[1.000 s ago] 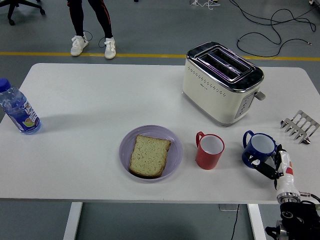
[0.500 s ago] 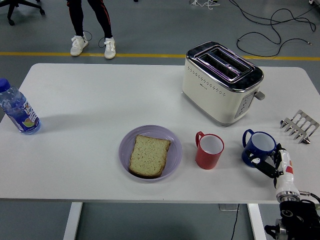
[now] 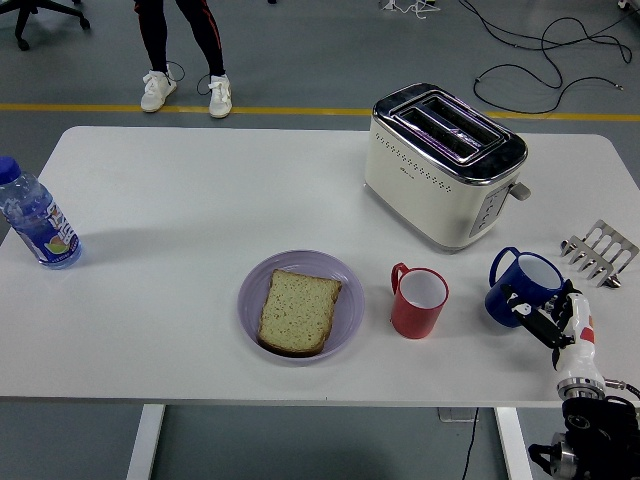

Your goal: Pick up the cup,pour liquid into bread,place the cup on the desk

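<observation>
A blue cup [image 3: 522,284] with a handle on its left is at the right of the table, tilted slightly. My right hand [image 3: 545,318] comes up from the lower right corner, its fingers [image 3: 532,316] curled on the cup's lower right side. A red cup [image 3: 420,302] stands upright to the left of it. Further left, a slice of bread [image 3: 298,310] lies flat on a purple plate [image 3: 251,290]. My left hand is out of view.
A cream toaster [image 3: 445,165] stands behind the cups. A metal toast rack [image 3: 600,252] sits at the right edge, close to the blue cup. A water bottle [image 3: 35,218] stands at the far left. A person's legs [image 3: 185,50] show beyond the table's far side.
The blue cup has shifted up and to the right with my right hand on it, and now tilts a little. The red cup, plate and bread have not moved.
</observation>
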Robot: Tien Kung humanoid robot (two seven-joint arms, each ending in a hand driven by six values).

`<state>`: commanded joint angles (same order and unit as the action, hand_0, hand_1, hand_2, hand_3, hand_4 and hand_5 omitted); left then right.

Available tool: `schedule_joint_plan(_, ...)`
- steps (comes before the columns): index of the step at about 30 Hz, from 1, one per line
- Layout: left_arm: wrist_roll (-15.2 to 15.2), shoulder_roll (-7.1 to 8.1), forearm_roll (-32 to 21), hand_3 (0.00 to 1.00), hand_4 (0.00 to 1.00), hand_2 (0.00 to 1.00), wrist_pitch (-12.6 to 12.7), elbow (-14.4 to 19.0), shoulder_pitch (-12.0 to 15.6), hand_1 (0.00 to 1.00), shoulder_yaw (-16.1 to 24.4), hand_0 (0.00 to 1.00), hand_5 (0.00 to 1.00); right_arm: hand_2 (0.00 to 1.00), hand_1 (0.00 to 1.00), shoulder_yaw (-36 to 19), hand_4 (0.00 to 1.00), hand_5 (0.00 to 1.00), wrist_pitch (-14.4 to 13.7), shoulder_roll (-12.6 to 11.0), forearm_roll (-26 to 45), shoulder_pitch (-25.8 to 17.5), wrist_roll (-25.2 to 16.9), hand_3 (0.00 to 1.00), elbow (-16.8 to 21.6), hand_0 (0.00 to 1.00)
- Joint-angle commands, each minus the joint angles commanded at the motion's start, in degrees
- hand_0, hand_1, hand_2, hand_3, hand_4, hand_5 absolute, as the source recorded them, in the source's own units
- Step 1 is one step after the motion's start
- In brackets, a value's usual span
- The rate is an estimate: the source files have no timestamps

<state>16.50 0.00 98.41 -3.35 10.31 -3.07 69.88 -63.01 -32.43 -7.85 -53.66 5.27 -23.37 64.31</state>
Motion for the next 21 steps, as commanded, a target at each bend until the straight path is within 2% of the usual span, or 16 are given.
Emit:
schedule_joint_plan(5, -0.04, 0.00, 0.04, 0.598, 0.322, 0.711, 0.09, 0.00, -0.04, 0.690, 0.12, 0.656, 0.895, 0.600, 0.507, -1.54, 0.841, 0.139, -1.50, -0.55, -1.50, -0.04, 0.01, 0.683, 4.33, 0.507)
schedule_joint_plan(6, -0.03, 0.00, 0.08, 0.598, 0.319, 0.711, 0.06, 0.00, -0.04, 0.690, 0.13, 0.656, 0.892, 0.564, 0.459, -1.89, 0.803, 0.089, -1.86, -0.79, -2.05, -0.07, 0.24, 0.633, 5.56, 0.438)
schedule_joint_plan(10, -0.02, 0.00, -0.18, 0.598, 0.319, 0.711, 0.08, 0.00, -0.09, 0.690, 0.07, 0.656, 0.892, 0.564, 0.459, -2.63, 0.803, 0.089, -2.68, -1.94, -4.26, -0.11, 1.62, 0.633, 10.10, 0.438)
schedule_joint_plan(11, -0.02, 0.00, -0.24, 0.598, 0.319, 0.711, 0.10, 0.00, -0.14, 0.690, 0.06, 0.656, 0.892, 0.564, 0.459, -2.76, 0.803, 0.089, -2.97, -2.50, -5.40, -0.10, 2.41, 0.633, 11.89, 0.438)
schedule_joint_plan(12, -0.02, 0.00, -0.36, 0.598, 0.320, 0.711, 0.10, 0.00, -0.21, 0.690, -0.06, 0.656, 0.893, 0.552, 0.405, -2.79, 0.723, 0.002, -3.15, -3.25, -6.56, -0.06, 3.39, 0.562, 13.54, 0.339)
schedule_joint_plan(15, -0.03, 0.00, -0.56, 0.598, 0.320, 0.711, 0.12, 0.00, -0.34, 0.690, -0.17, 0.656, 0.893, 0.552, 0.405, -2.58, 0.723, 0.002, -3.34, -4.94, -9.84, 0.11, 6.32, 0.562, 19.13, 0.339)
schedule_joint_plan(16, -0.03, 0.00, -0.57, 0.598, 0.320, 0.711, 0.12, 0.00, -0.35, 0.690, -0.17, 0.656, 0.893, 0.552, 0.405, -2.56, 0.723, 0.002, -3.35, -5.07, -10.17, 0.12, 6.64, 0.562, 19.88, 0.339)
schedule_joint_plan(19, -0.06, 0.00, -1.25, 0.598, 0.320, 0.711, 0.21, 0.00, -0.37, 0.690, -0.56, 0.656, 0.892, 0.543, 0.375, -1.93, 0.711, 0.002, -2.40, -7.52, -13.28, 1.08, 11.44, 0.552, 25.71, 0.343)
schedule_joint_plan(21, -0.06, 0.00, -1.53, 0.598, 0.320, 0.711, 0.22, 0.00, -0.30, 0.690, -0.83, 0.656, 0.892, 0.543, 0.375, -1.77, 0.711, 0.002, -1.79, -8.55, -14.72, 1.75, 13.94, 0.552, 28.28, 0.343)
